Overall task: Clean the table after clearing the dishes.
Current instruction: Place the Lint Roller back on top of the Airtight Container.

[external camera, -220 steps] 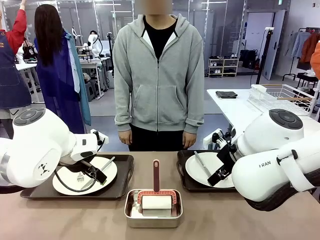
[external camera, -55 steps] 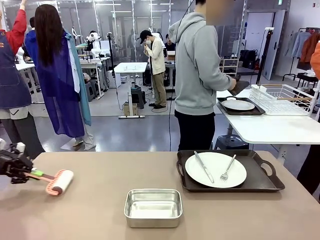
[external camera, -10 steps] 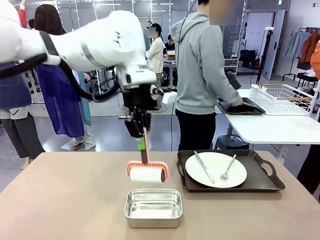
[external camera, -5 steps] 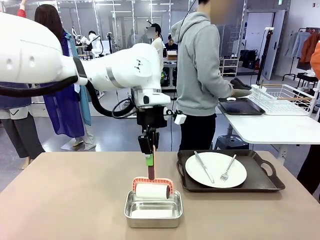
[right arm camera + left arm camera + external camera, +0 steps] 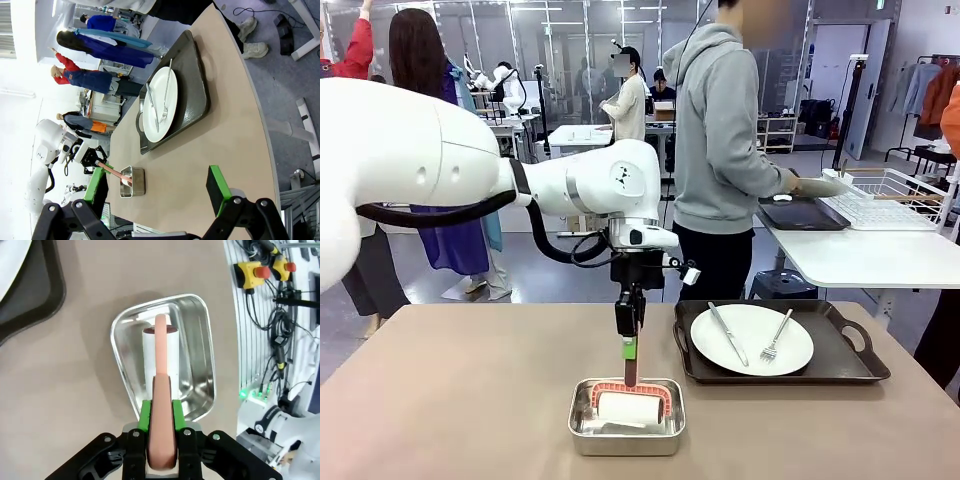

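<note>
Front view: left arm (image 5: 440,170) comes in from the pan's left, elbow high, last link straight down over the steel pan (image 5: 625,442). left gripper (image 5: 630,348) points down, just above the pan, jaws clamped on the pink handle of the roller (image 5: 628,405). Handle upright, white drum down inside the pan walls. Can't tell from here if the drum touches the pan floor.

Left wrist view looks straight down the handle: green pads (image 5: 145,412) sit flat on both sides of it, pink frame and drum (image 5: 161,360) roughly centred in the pan (image 5: 202,355), clear of the walls. Corner of the dark tray (image 5: 47,290) sits beyond the pan.

Front view gives the dishes: tray (image 5: 840,365) right of the pan and just behind it, on the table (image 5: 470,400), white plate (image 5: 752,325) on it with knife and fork. Second dark tray (image 5: 798,213) is well behind and right of the pan on the white table, person (image 5: 720,150) standing at it.

Right wrist view: right gripper (image 5: 156,175) well off the pan's right, near the table edge, rolled sideways, jaws wide apart, nothing between them. Same tray and plate (image 5: 160,105) from the side.
</note>
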`<state>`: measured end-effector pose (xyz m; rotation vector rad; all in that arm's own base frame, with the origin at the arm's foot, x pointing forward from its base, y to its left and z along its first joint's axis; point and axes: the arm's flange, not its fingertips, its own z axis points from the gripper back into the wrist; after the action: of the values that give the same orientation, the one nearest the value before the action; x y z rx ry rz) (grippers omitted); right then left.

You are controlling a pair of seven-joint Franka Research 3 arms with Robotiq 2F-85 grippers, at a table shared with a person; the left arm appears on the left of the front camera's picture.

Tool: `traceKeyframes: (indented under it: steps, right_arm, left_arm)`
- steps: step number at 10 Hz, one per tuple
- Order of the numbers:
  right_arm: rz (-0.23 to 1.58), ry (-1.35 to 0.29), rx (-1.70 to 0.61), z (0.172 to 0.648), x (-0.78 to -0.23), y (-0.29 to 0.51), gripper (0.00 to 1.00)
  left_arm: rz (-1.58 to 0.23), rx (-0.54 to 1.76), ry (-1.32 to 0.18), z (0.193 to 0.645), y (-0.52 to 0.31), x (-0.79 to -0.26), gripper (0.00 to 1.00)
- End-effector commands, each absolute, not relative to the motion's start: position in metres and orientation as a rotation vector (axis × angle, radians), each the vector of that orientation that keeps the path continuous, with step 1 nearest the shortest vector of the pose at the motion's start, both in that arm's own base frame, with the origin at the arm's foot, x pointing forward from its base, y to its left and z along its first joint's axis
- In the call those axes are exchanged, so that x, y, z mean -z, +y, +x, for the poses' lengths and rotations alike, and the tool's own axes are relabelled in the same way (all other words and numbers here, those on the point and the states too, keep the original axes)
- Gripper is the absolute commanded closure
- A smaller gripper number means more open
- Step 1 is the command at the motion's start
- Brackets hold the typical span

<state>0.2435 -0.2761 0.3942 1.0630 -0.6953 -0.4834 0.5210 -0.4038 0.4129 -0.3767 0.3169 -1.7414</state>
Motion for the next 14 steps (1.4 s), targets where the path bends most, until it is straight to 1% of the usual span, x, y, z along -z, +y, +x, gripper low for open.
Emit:
traceKeyframes:
  steps: [1,2,5,6,7,8,9,10,11,12,13,14]
  right_arm:
    - [1.070,-0.706,0.478,0.242,-0.396,-0.276,0.00]
    - [1.070,-0.706,0.478,0.242,-0.396,-0.276,0.00]
    - [1.070,-0.706,0.478,0.242,-0.396,-0.276,0.00]
    - [1.070,-0.706,0.478,0.242,-0.396,-0.276,0.00]
    - [1.070,-0.706,0.478,0.242,-0.396,-0.276,0.00]
    - [1.070,-0.706,0.478,0.242,-0.396,-0.276,0.00]
    - [1.070,-0.706,0.478,0.242,-0.396,-0.276,0.00]
    - [1.070,-0.706,0.478,0.242,-0.396,-0.276,0.00]
    - [1.070,-0.706,0.478,0.242,-0.396,-0.276,0.00]
    - [1.070,-0.706,0.478,0.242,-0.396,-0.276,0.00]
    - [1.070,-0.706,0.478,0.242,-0.396,-0.276,0.00]
    - [1.070,-0.706,0.478,0.242,-0.396,-0.276,0.00]
  left_arm:
    - [-0.298,1.695,0.321,0.526,-0.402,-0.410,0.80]
    - [-0.295,1.687,0.350,0.530,-0.401,-0.403,0.80]
    - [-0.334,1.673,0.344,0.539,-0.394,-0.385,0.80]
    - [-0.342,1.666,0.306,0.539,-0.391,-0.387,0.71]
    - [-0.338,1.659,0.273,0.541,-0.386,-0.391,0.46]
    - [-0.337,1.654,0.257,0.541,-0.381,-0.396,0.36]
    - [-0.336,1.654,0.249,0.542,-0.378,-0.399,0.41]
    - [-0.344,1.646,0.232,0.541,-0.374,-0.402,0.05]
    - [-0.355,1.647,0.216,0.541,-0.370,-0.404,0.11]
    - [-0.357,1.644,0.210,0.538,-0.367,-0.405,0.00]
    - [-0.365,1.662,0.196,0.537,-0.363,-0.405,0.00]
    - [-0.331,1.646,0.244,0.557,-0.378,-0.407,0.00]
